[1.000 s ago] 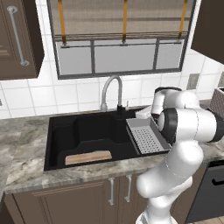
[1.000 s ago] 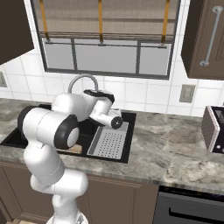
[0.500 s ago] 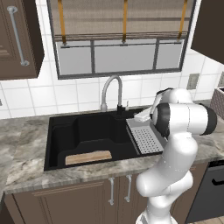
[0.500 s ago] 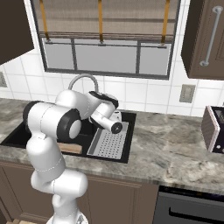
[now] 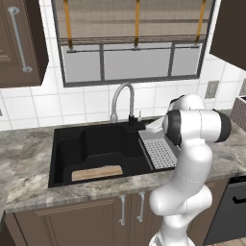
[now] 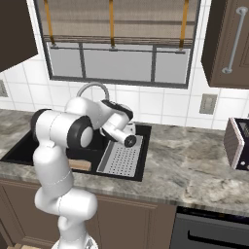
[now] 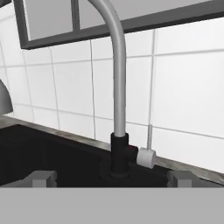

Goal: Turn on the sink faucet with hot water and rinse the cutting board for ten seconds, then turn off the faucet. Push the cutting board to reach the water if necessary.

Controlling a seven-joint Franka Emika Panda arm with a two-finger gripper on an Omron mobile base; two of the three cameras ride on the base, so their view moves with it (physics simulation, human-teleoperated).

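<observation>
Since a second ago the arm has been swinging in toward the faucet, its elbow rising slightly over the counter while the sink and board stay put.

In the left base view, the faucet is standing at the back rim of the black sink, its spout arching toward the left. The cutting board is lying flat on the sink floor near the front wall, left of the faucet and well apart from it. A grey drainer tray is sitting just to the right of the faucet, and the arm's white wrist is hanging over the tray's back edge.

In the right base view, the faucet is partly hidden behind the arm; a corner of the cutting board is peeking out below the elbow, beside the drainer tray.

In the hand view, the faucet is rising straight ahead — dark base, small pale lever sticking out to its right. The gripper is facing that base with its fingers spread wide on either side, gripping nothing and not touching the faucet.
</observation>
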